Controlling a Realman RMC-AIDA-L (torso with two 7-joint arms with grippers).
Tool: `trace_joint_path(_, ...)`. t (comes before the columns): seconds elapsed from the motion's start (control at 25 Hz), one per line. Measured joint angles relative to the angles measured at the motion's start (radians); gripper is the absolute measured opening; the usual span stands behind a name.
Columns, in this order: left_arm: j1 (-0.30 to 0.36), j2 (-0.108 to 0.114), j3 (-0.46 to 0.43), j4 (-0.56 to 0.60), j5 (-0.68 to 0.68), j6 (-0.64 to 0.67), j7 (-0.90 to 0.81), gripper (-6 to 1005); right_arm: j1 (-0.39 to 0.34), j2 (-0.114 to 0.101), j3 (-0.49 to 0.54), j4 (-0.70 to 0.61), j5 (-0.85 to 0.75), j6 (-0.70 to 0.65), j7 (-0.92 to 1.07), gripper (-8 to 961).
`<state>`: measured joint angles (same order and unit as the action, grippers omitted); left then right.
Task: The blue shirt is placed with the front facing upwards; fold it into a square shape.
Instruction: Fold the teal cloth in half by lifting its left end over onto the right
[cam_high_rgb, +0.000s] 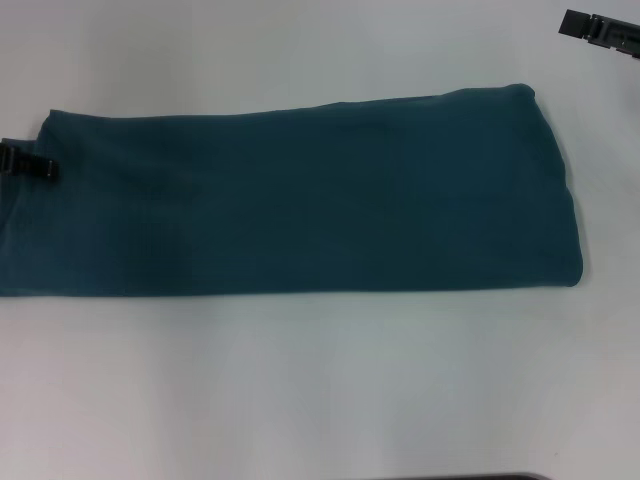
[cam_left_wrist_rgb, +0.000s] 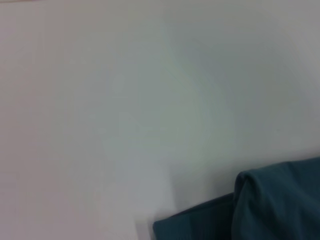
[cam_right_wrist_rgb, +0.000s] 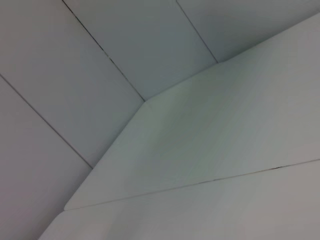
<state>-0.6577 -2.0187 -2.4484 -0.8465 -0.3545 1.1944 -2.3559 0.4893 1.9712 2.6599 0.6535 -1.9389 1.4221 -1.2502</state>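
The blue shirt lies flat on the white counter as 1 long band running left to right across the middle of the head view. The exposed face is plain dark teal; no print or label shows. The right end is rounded and closed by a fold. The left end runs out of the picture. The near edge is straight; the far edge rises slightly toward the right. In the left wrist view, layered cloth shows 1 fold lying over a lower layer.

The left hand sits at the shirt's far-left corner, touching or just over the cloth; its grip cannot be told. The right hand is at the far right, well apart from the shirt; its opening cannot be told.

Bare counter lies near, far and right of the shirt. The right wrist view shows the counter corner and the panelled walls.
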Motion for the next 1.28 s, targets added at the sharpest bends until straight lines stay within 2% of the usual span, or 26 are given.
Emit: trace_joint_path(1.28,0.002,0.005,0.008,0.001,0.026,0.078,0.009,859,0.0,0.0,0.0,0.0,0.014,0.0,0.0,944)
